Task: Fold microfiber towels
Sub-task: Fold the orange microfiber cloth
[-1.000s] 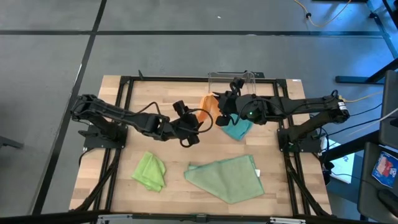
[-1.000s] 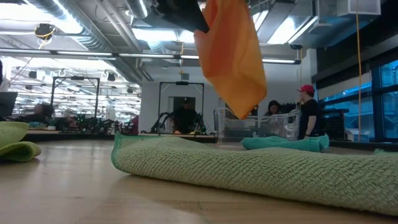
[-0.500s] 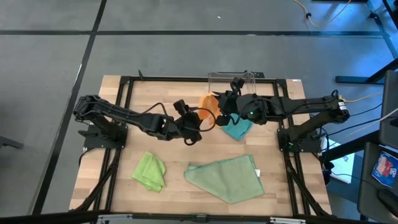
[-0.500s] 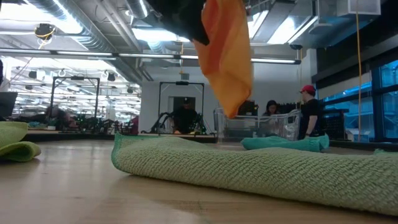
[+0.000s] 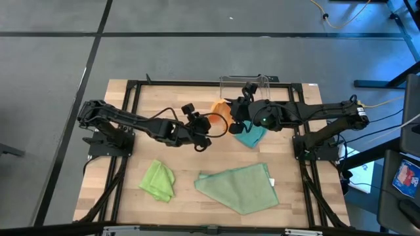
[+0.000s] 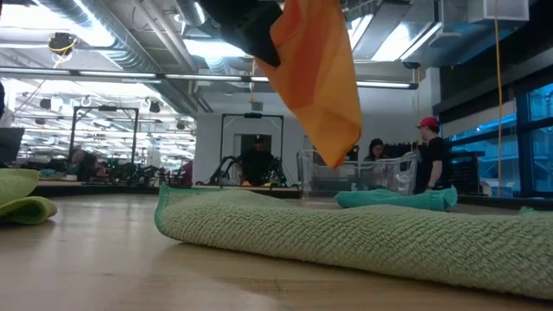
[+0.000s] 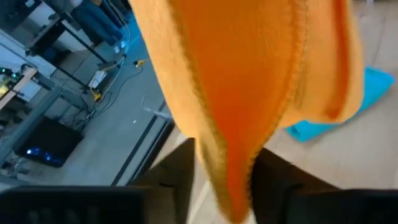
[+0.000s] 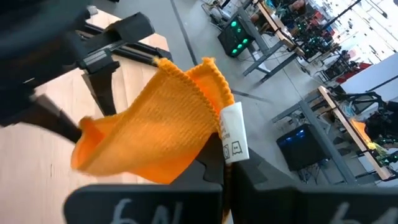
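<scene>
Orange towel (image 5: 220,109) hangs in the air over the middle-back of the table (image 5: 147,98), pinched at one edge near its white label (image 8: 233,138) by the right pincer (image 5: 231,119), which is clenched on it. We read the cloth as draping down from that grip, its long axis roughly vertical in the low view, lower corner free above the sage green towel (image 5: 239,187). The left pincer (image 5: 205,134) sits just beside the cloth on the left; in the left wrist view the orange edge runs down between its two fingers (image 7: 171,177), but we cannot tell whether they have clamped it or only bracket it. So the left arm is the one nearer the free edge, and the next grab looks like its job. Teal towel (image 5: 249,136) lies on the table under the right arm, lime green towel (image 5: 159,179) at front left, clear bin (image 5: 244,84) at the back
</scene>
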Controlling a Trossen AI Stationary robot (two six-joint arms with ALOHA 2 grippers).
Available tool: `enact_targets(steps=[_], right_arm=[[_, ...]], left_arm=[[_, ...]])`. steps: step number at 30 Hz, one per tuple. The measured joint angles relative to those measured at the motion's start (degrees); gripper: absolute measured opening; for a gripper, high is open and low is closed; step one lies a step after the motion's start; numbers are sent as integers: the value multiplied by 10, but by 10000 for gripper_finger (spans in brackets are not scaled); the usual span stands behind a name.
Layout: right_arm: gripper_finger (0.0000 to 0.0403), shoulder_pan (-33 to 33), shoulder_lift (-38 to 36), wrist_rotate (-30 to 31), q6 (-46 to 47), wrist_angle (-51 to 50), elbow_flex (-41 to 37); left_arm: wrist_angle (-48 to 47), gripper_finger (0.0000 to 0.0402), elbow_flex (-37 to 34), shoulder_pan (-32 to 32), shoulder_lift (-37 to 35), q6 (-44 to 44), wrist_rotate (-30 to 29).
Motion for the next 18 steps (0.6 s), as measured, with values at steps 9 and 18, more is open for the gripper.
enact_targets(steps=[9,18], right_arm=[[3,0,0,-18,47,-61,0],[3,0,0,-87,97,-58,-36]], left_arm=[[-23,3,1,-11,-11,-14,-26],[-95,0,66,-31,-44,-9,-30]])
